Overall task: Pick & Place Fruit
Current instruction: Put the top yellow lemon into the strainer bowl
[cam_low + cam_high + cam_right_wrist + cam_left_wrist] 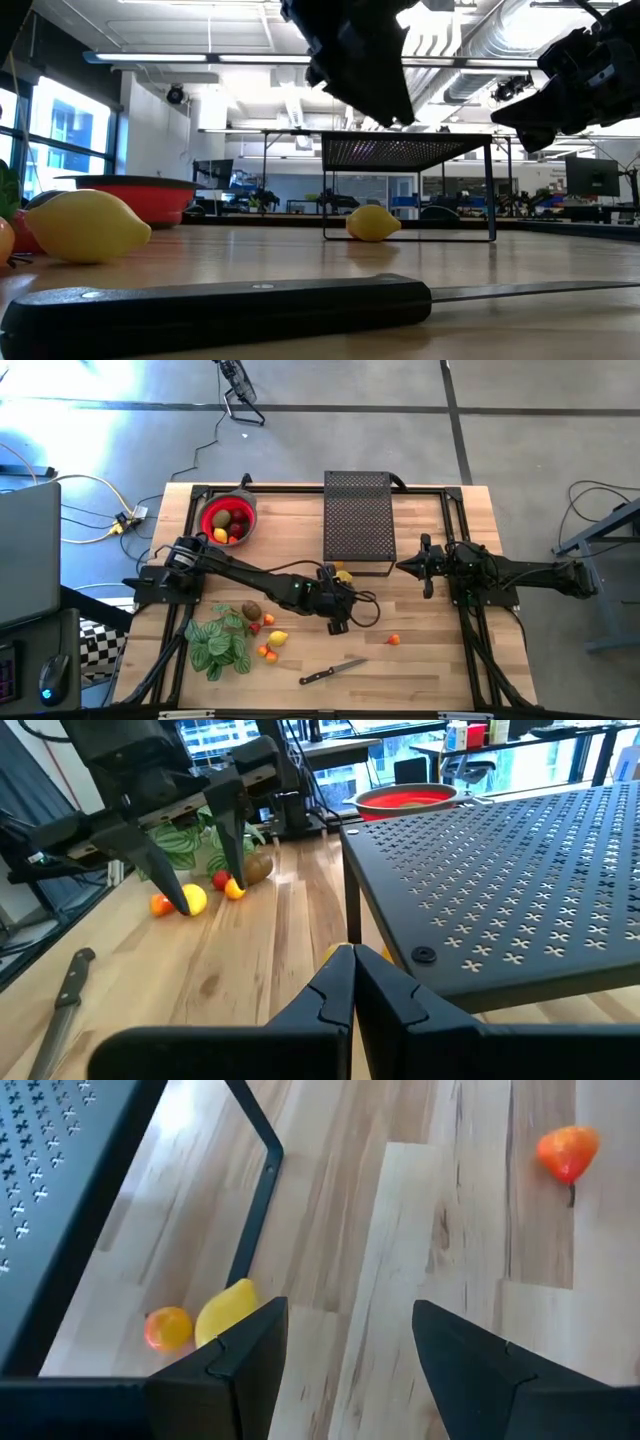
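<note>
My left gripper (210, 892) hangs open above the bare boards at the table's middle (338, 622), with nothing between its fingers. Past it, a lemon (225, 1312) and a tiny orange fruit (167, 1328) lie on the boards by the black rack's near leg. Another orange fruit (394, 640) lies to the gripper's right. A lemon (278, 638), a kiwi (250, 610) and small orange pieces (265, 650) lie on the near left. The red bowl (228, 520) at the far left holds some fruit. My right gripper (352, 970) waits shut at the right, beside the rack.
A black perforated rack (358, 520) stands at the far middle. A green striped plant (220, 645) lies at the near left, and a black-handled knife (332, 672) lies by the near edge. There is free board between the knife and the rack.
</note>
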Motion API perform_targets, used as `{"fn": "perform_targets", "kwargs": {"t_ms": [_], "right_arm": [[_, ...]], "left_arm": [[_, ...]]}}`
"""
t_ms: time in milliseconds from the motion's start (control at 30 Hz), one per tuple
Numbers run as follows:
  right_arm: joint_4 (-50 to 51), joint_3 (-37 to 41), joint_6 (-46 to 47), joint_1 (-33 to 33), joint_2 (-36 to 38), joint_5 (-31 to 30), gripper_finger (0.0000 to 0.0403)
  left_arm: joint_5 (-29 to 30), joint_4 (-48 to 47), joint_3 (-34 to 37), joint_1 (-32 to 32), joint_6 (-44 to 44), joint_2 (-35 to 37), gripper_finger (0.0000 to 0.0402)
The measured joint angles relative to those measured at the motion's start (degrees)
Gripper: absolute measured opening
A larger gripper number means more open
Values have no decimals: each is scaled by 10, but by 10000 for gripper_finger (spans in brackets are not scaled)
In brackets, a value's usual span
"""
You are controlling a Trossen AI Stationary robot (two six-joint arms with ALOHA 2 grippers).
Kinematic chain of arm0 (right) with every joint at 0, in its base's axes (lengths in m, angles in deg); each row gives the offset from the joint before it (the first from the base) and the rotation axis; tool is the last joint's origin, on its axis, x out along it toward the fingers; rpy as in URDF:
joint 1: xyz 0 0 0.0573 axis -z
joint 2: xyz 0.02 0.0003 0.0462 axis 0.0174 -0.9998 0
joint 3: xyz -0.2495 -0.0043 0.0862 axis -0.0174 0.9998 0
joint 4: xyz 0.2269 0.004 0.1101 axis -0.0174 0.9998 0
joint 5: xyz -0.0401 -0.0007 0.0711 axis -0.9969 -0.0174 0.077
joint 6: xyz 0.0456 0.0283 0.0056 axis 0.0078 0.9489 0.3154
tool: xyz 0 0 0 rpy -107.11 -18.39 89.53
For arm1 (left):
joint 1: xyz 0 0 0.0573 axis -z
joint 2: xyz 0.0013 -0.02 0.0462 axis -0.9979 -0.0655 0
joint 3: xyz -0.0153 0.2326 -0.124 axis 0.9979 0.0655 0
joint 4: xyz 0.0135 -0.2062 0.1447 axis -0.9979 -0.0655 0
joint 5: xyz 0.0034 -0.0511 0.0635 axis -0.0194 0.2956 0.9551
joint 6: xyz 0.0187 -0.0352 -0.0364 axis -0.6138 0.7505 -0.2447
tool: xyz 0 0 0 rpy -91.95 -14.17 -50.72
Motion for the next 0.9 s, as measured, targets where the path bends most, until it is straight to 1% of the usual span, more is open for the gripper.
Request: {"fn": "perform_targets", "kwargs": {"t_ms": [367,667,900], "right_arm": [[0,0,0,0,0,0,2],[0,0,0,0,0,0,2],[-1,0,2,0,0,29,2]], "left_arm": [[1,7,0,0,0,0,209],[1,39,0,0,0,0,209],[4,36,0,0,-15,0,209]]}}
